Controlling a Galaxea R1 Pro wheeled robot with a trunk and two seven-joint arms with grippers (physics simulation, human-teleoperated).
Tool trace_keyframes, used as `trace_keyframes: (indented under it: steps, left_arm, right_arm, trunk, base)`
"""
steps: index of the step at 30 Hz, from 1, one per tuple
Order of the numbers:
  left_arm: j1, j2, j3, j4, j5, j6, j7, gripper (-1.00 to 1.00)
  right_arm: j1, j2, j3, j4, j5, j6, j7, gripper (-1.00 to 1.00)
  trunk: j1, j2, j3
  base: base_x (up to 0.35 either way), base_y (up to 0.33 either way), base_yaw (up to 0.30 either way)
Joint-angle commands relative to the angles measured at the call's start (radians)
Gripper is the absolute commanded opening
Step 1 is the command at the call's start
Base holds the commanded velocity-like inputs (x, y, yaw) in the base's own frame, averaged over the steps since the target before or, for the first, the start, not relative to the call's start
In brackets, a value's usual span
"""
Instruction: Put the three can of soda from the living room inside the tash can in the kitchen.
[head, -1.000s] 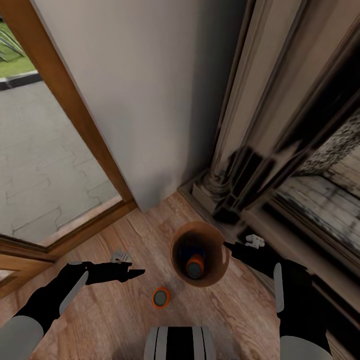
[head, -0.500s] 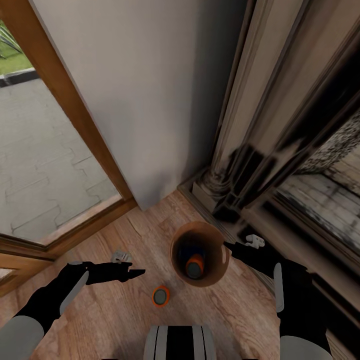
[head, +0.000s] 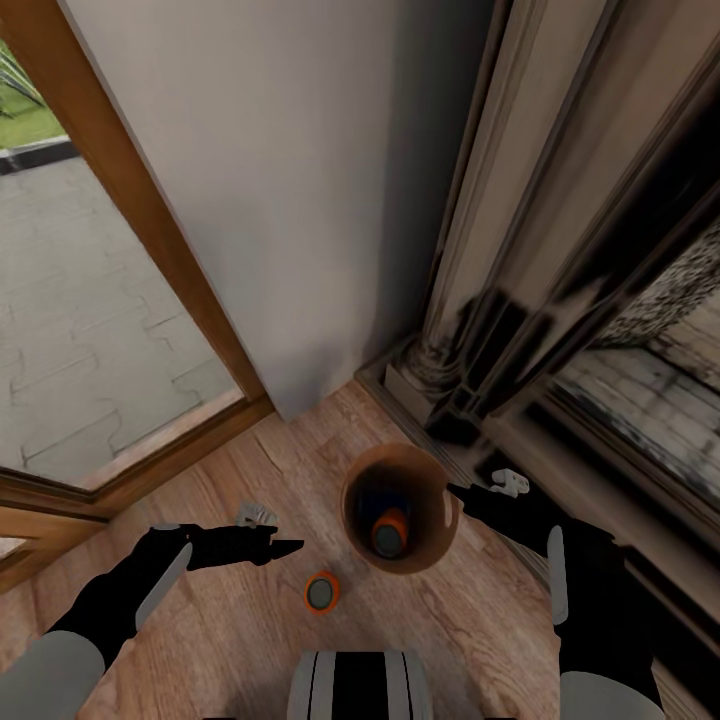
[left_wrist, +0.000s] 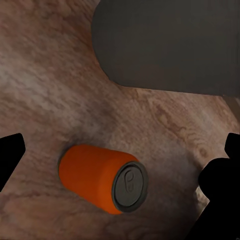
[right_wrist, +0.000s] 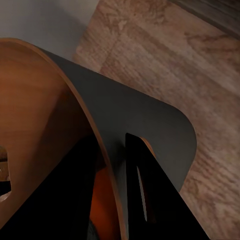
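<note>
The trash can (head: 432, 548) stands on the wood floor by the fireplace, grey outside and brown inside. One orange soda can (head: 390, 532) lies inside it; a dim bluish shape beside that can is too dark to name. A second orange soda can (head: 321, 593) stands upright on the floor just left of the bin, shown close up (left_wrist: 100, 177) in the left wrist view. My left gripper (head: 290, 547) hovers open above this can (left_wrist: 122, 145), fingers wide apart. My right gripper (head: 453, 490) is shut on the bin's rim (right_wrist: 75, 95), one finger (right_wrist: 147, 200) outside the wall.
A white wall corner (head: 300, 250) and a wood-framed glass door (head: 120, 200) rise behind the bin. The dark fireplace surround (head: 560, 300) and its hearth step (head: 560, 470) run along the right. My own base (head: 355, 685) is at the bottom edge.
My left arm has shifted slightly right, toward the orange can on the floor. The bin, both cans and the right arm have stayed put.
</note>
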Motion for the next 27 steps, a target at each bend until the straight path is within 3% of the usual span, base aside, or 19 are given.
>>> trace_keyframes:
  steps: [1,5,12,24,27]
  left_arm:
    - [-0.002,0.005,0.006,-0.006,0.006,-0.006,-0.006,1.0]
    - [0.0,0.021,0.007,-0.019,0.029,-0.018,-0.028,1.0]
    - [0.001,0.022,0.009,-0.03,0.03,-0.003,-0.067,1.0]
    - [0.002,0.018,0.008,-0.028,0.026,0.002,-0.135,1.0]
    - [0.001,0.036,0.019,-0.037,0.036,-0.004,-0.151,1.0]
  right_arm:
    - [0.001,0.0,-0.001,-0.006,-0.006,0.006,0.002,-1.0]
    - [0.001,0.0,-0.001,-0.009,0.051,-0.013,0.002,-1.0]
    - [0.001,0.0,-0.001,-0.021,0.188,-0.065,0.002,-1.0]
    - [0.001,0.0,-0.001,-0.023,0.192,-0.059,0.002,-1.0]
    - [0.001,0.0,-0.006,-0.034,0.204,-0.054,0.005,-1.0]
  trunk:
    - [0.0,0.0,0.0]
    - [0.0,0.0,0.0]
    - [0.0,0.0,0.0]
    - [0.0,0.0,0.0]
    - [0.0,0.0,0.0]
  base:
    - [0.0,0.0,0.0]
    - [0.0,0.0,0.0]
    - [0.0,0.0,0.0]
    - [0.0,0.0,0.0]
    - [0.0,0.0,0.0]
